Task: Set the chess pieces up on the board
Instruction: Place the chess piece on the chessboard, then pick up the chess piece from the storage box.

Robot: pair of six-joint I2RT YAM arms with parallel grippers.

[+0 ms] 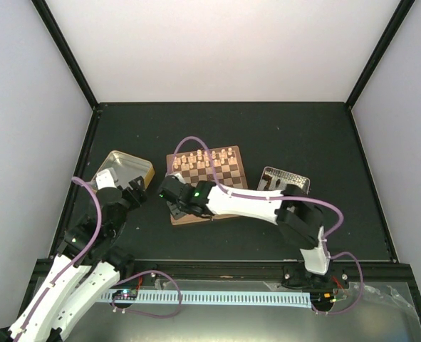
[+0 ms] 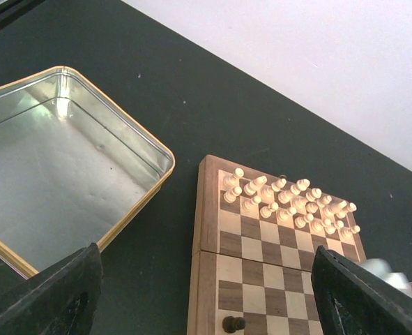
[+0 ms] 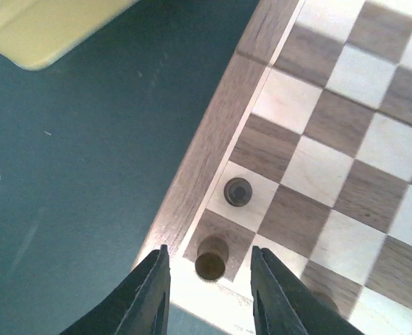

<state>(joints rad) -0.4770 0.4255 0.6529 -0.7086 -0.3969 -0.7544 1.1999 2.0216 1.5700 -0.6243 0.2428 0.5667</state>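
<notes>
Two dark pieces at board corner, one btwn parted R fingers; L fingers wide

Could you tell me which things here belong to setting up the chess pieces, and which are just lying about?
Belongs to the job:
the board
the cream pieces
the dark pieces
the tray, right of the board, with dark pieces in it

Just lying about:
the yellow-rimmed tin, empty, left of the board

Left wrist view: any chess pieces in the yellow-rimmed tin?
No, the tin shows only bare metal inside, as far as that view reaches.
</notes>
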